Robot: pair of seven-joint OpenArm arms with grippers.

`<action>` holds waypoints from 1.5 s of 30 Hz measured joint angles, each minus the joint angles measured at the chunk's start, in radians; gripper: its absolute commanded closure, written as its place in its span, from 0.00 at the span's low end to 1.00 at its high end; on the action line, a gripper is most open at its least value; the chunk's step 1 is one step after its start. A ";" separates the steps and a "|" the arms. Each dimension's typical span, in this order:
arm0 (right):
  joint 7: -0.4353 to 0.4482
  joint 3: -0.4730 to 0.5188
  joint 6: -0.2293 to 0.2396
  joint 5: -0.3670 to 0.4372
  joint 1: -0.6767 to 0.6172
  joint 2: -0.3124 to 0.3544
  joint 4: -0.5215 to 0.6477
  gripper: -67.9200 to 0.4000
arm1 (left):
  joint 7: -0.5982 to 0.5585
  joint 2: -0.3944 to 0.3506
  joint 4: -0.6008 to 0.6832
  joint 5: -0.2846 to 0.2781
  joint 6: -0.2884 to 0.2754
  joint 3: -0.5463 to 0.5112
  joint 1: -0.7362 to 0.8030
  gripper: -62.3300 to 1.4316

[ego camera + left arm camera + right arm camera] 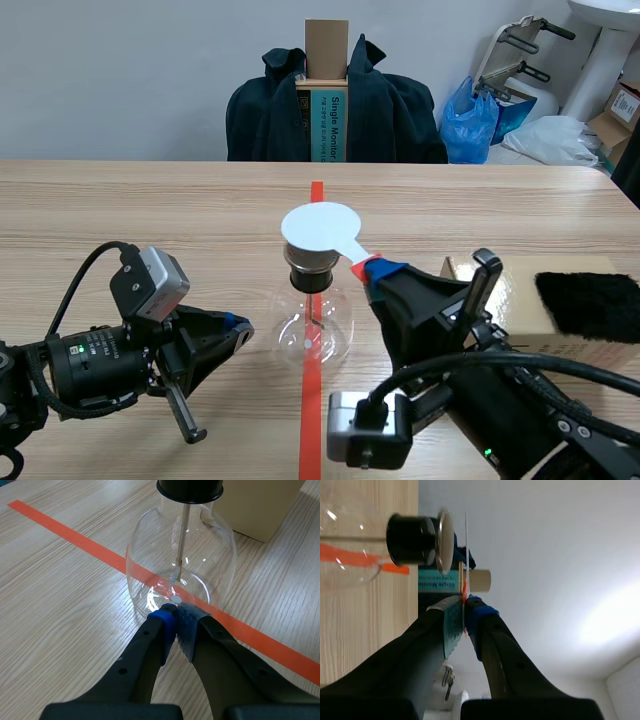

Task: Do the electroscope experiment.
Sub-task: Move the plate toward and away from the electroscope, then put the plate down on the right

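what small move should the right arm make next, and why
Probably ease the white disc away from the electroscope's metal cap: the right end effector, shut on the disc's red handle, holds it just above the cap with a gap between them. The left end effector sits shut at the glass flask.

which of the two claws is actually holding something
The right claw: it pinches the red handle of the white disc over the flask. The left claw is shut on nothing, its tips at the flask's glass.
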 measured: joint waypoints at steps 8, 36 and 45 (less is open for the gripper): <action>-0.221 0.000 -0.027 0.002 0.000 0.000 0.000 0.98 | 0.000 0.000 0.000 0.000 0.000 0.000 0.000 0.95; -0.464 0.066 -0.138 0.029 -0.285 0.053 -0.024 0.98 | 0.000 -0.217 0.634 -0.137 0.106 -0.203 0.592 0.91; -0.476 0.066 -0.141 0.029 -0.232 0.053 -0.124 0.98 | 0.004 -0.216 0.700 -0.149 0.107 -0.292 0.664 0.00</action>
